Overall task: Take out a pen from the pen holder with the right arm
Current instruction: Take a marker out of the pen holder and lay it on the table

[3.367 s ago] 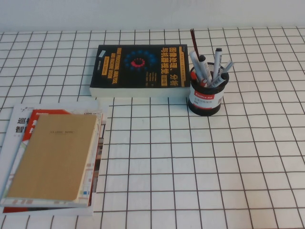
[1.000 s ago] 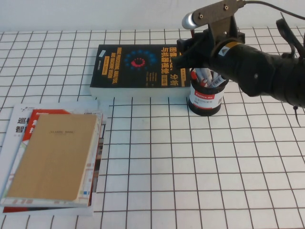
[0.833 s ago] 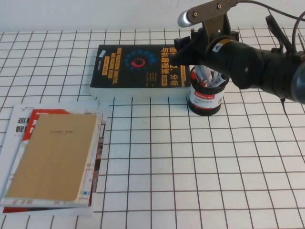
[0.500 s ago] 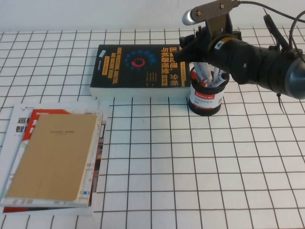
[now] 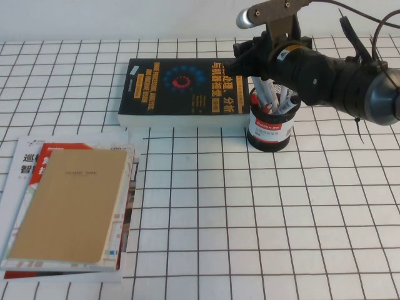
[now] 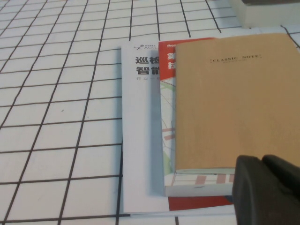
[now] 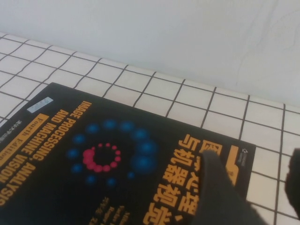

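A black mesh pen holder [image 5: 269,130] with a red-and-white label stands right of a black book [image 5: 175,90] and holds several pens [image 5: 275,99] upright. My right gripper [image 5: 245,59] hovers just above and behind the pens' tops, at the book's far-right corner. In the right wrist view its dark fingers [image 7: 220,187] stand apart over the book [image 7: 93,164] and white tiles, so the right gripper [image 7: 253,161] is open with nothing in the gap. My left gripper [image 6: 263,164] hangs shut over the stack of booklets.
A tan notebook [image 5: 72,206] lies on a stack of booklets [image 6: 140,136] at the near left of the white grid-lined table [image 5: 250,212]. The right arm's dark forearm [image 5: 337,75] stretches in from the far right.
The right gripper has crept slightly farther back and higher above the pens. The pens, holder and books have not moved.
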Motion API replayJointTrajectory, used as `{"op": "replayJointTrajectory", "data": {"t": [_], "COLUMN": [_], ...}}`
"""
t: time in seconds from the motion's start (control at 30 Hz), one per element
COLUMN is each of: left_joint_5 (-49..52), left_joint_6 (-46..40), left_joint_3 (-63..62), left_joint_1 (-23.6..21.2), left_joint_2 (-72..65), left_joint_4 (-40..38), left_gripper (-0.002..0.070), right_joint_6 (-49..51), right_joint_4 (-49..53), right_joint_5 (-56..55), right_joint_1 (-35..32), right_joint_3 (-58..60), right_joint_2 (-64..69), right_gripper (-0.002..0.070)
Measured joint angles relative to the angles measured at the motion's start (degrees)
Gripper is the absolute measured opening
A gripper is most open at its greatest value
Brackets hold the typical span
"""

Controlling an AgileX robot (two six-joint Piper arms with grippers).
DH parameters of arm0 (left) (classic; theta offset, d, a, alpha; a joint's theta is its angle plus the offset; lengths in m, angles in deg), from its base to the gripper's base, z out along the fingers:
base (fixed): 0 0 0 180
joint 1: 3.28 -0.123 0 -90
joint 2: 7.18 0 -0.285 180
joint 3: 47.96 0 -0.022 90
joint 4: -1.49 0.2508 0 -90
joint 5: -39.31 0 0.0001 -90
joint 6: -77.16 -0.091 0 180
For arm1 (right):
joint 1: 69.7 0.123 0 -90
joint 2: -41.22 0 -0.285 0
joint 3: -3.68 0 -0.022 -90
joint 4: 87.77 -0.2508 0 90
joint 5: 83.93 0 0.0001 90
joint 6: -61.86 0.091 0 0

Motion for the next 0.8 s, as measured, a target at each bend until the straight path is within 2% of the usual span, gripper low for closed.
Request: {"op": "replayJointTrajectory", "data": {"t": [0.1,0.27,0.33,0.47,0.8], "left_joint_5": [0.00,0.00,0.00,0.00,0.00], "left_joint_6": [0.00,0.00,0.00,0.00,0.00], "left_joint_3": [0.00,0.00,0.00,0.00,0.00], "left_joint_1": [0.00,0.00,0.00,0.00,0.00], "left_joint_2": [0.00,0.00,0.00,0.00,0.00], "left_joint_4": [0.00,0.00,0.00,0.00,0.00], "left_gripper": [-0.0004,-0.0004,-0.0004,-0.0004,-0.0004], "right_joint_6": [0.00,0.00,0.00,0.00,0.00], "right_joint_4": [-0.09,-0.09,-0.13,-0.13,-0.13], "right_joint_5": [0.25,1.36,1.67,2.22,4.29], "right_joint_1": [0.00,-0.17,-0.37,-0.46,-0.55], "right_joint_3": [0.00,0.00,0.00,0.00,-0.15], "right_joint_2": [0.00,0.00,0.00,-0.12,-6.34], "right_gripper": [0.0249,0.0059,0.0019,-0.0008,-0.0014]}}
